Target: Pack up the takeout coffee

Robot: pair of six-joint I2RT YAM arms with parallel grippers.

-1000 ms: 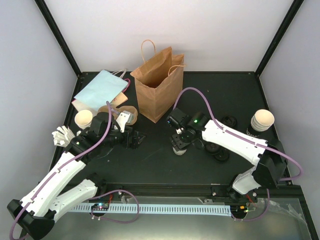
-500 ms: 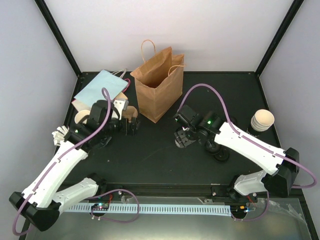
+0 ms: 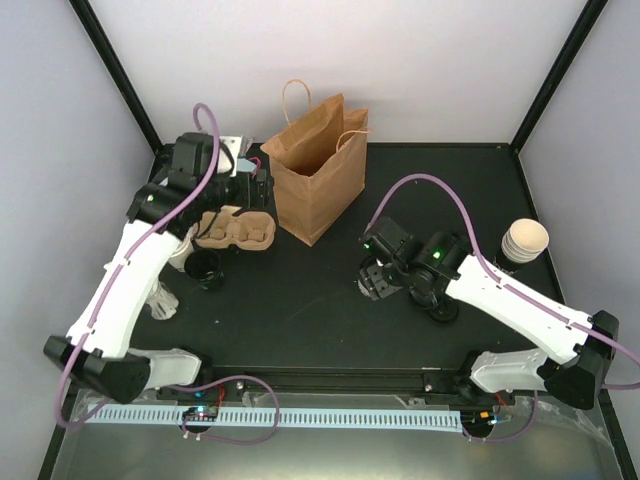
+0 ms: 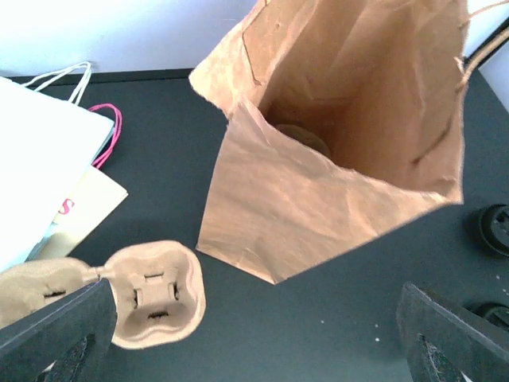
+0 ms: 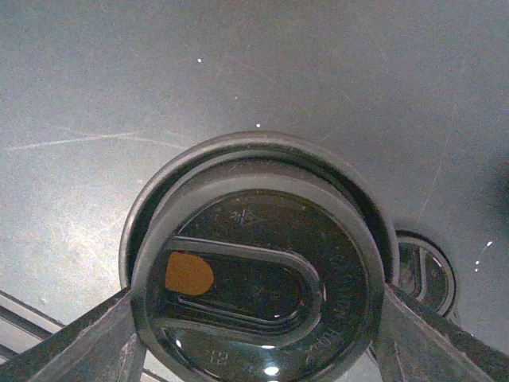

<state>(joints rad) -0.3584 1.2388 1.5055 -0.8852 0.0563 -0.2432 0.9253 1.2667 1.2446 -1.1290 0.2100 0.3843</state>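
Now, one brown bag (image 3: 315,185), one carrier (image 3: 237,228), one lidded cup (image 5: 262,239), black, orange at its sip hole, pinched by right gripper (image 5: 254,318); left gripper (image 4: 254,338) gapes wide.

A lidded cup (image 5: 262,199) sits upright, round black lid pressed on (an orange patch shows in its sip recess); a stack of unlidded cups (image 3: 525,240) stands well apart.

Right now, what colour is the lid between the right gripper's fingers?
Black: the lid shows best in the right wrist view.
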